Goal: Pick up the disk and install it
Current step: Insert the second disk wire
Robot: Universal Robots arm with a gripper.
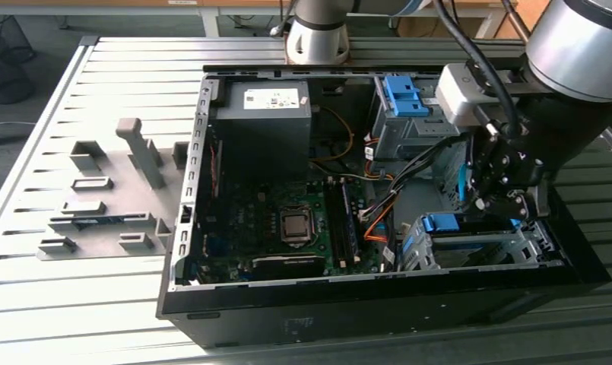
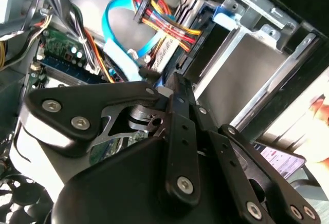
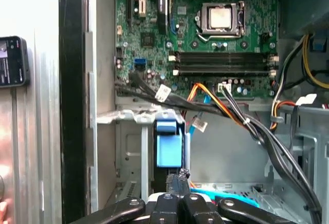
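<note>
**Q:** Exterior view, item one: where does the disk (image 1: pixel 453 223) lie?

**A:** Its blue carrier sits at the top of the metal drive cage (image 1: pixel 488 255). The cage is in the corner of the open computer case (image 1: pixel 194 228) that is nearest the camera, on the exterior view's right. In the first wrist view the same blue end (image 3: pixel 168 149) stands in the cage mouth, directly ahead of the fingertips.

**Q:** And the gripper (image 1: pixel 493 209)?

**A:** It hangs just above the blue carrier. In both wrist views (image 2: pixel 172 88) (image 3: pixel 180 183) the jaws are drawn narrow, close together. It cannot be told whether they pinch the carrier's edge or merely meet it.

**Q:** What surrounds the cage?

**A:** A bundle of orange, red and black cables (image 1: pixel 372 213) runs beside it toward the motherboard (image 1: pixel 275 220), which lies flat in the middle of the case. A grey power supply (image 1: pixel 265 122) occupies the far corner. A second blue-fronted bay (image 1: pixel 407 95) stands at the far side on the exterior view's right.

**Q:** And outside the case?

**A:** The case rests on a slatted metal counter (image 1: pixel 83 304). On the exterior view's left, right beside the case, a grey fixture tray (image 1: pixel 108 198) carries several upright blocks. The arm's base (image 1: pixel 316 34) rises behind the case.
</note>
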